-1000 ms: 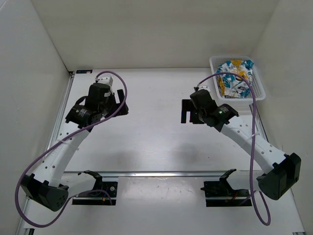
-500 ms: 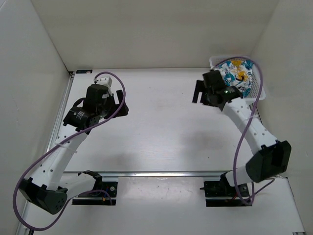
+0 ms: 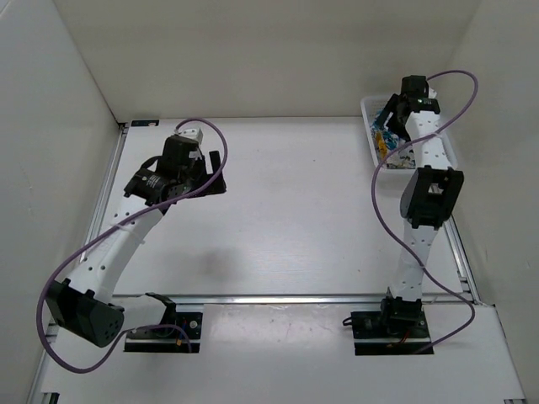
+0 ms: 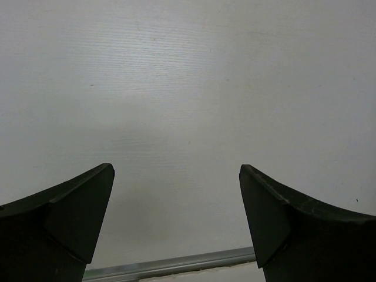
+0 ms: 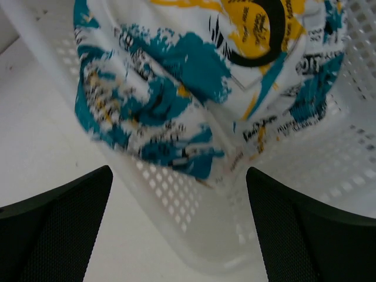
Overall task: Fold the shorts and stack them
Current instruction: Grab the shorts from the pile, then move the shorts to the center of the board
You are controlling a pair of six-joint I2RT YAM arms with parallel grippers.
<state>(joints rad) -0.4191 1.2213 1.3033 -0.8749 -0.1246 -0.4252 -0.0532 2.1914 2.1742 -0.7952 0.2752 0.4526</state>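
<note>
The shorts (image 5: 188,76), white with teal, yellow and black print, lie bunched in the white mesh basket (image 5: 194,217) at the far right corner; in the top view only a patch of them (image 3: 388,146) shows beside the arm. My right gripper (image 5: 179,173) is open and empty, held just above the basket's near wall and the shorts' edge, and it shows in the top view (image 3: 386,118) over the basket's left side. My left gripper (image 3: 216,173) is open and empty above bare table at the left, as the left wrist view (image 4: 176,169) also shows.
The basket (image 3: 452,157) stands against the right wall. White walls close in the table at the back and on both sides. A metal rail (image 4: 176,267) runs along the left table edge. The right arm's purple cable (image 3: 461,93) loops above the basket.
My right arm has swung from the middle right of the table out to the basket, its open gripper now over the shorts. My left arm has shifted slightly right.
</note>
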